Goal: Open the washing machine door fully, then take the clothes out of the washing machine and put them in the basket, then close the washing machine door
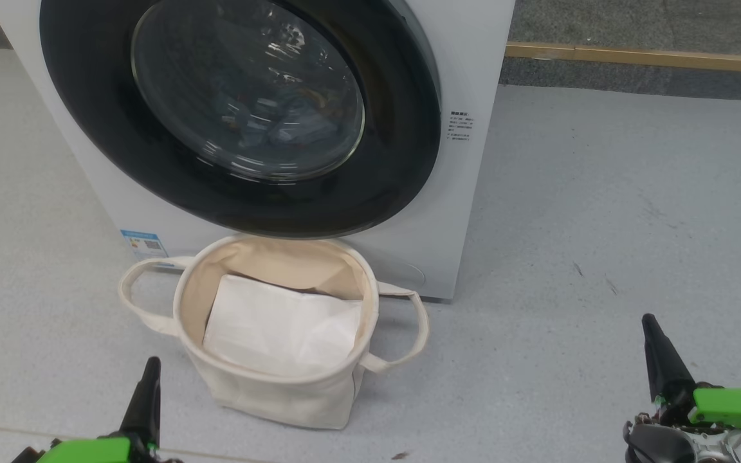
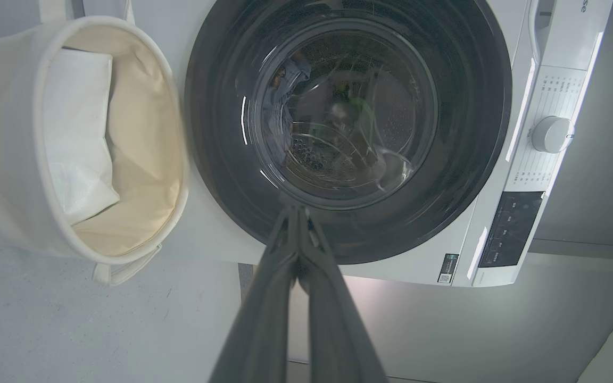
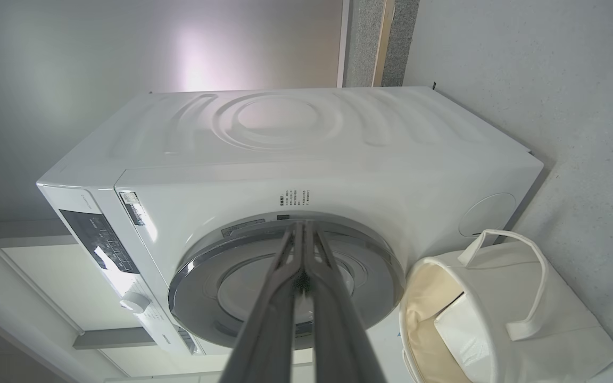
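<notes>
A white washer (image 1: 473, 77) stands at 12 o'clock of my head view, on a grey floor (image 1: 602, 225). Its round door (image 1: 402, 161), a glossy black rim around bulging glass, sits shut against the front. Through the glass, toward 5 o'clock of the bowl, lies a dim bluish heap, the clothes (image 1: 296, 128). Their print is too dark to make out.

At 6 o'clock from the door a cream basket (image 1: 280, 399) stands upright on the floor, just before the washer. A folded white sheet (image 1: 280, 328) lies inside it.

My left pincer (image 1: 151, 368) rises at 7 o'clock of the view, apart from the basket. Its fingers are pressed together on nothing. My right pincer (image 1: 650, 325) rises at 4 o'clock, well apart from the basket, likewise clenched and empty.

In my left wrist view the two fingers meet in a point (image 2: 296, 213) before the door's black rim. The basket is at 9 o'clock and the washer's dial (image 2: 551, 134) at 3 o'clock. In my right wrist view the fingers lie together, tips (image 3: 302, 226) before the door's edge, with the basket at 4 o'clock.
</notes>
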You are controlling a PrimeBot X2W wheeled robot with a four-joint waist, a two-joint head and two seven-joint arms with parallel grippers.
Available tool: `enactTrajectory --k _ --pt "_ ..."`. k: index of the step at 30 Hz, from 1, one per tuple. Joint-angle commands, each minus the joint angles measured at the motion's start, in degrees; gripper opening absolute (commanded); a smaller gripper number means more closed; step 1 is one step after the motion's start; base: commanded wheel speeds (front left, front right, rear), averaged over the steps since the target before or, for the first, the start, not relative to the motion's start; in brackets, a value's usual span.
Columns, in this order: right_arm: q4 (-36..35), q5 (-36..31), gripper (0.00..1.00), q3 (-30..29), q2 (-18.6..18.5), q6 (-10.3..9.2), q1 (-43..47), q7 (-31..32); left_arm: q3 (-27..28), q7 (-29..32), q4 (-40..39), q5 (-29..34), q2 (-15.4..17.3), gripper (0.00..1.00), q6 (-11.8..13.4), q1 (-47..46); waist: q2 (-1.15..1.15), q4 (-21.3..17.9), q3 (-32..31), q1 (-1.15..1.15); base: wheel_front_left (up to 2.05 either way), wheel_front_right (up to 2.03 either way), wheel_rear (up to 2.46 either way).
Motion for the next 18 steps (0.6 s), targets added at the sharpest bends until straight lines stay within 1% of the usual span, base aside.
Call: enactTrajectory --k 1,18 --pt "-2.25 0.33 0.00 1.11 -0.32 0.01 -0.91 0.47 1.91 0.44 -2.13 -0.19 0.34 0.00 -0.40 -2.54 0.00 0.00 0.00 0.00 0.00 0.00 0.00" --pt "-2.25 0.33 0.00 1.11 -0.32 0.01 -0.91 0.47 1.91 0.44 -2.13 -0.19 0.34 0.00 -0.40 -2.54 0.00 0.00 0.00 0.00 0.00 0.00 0.00"
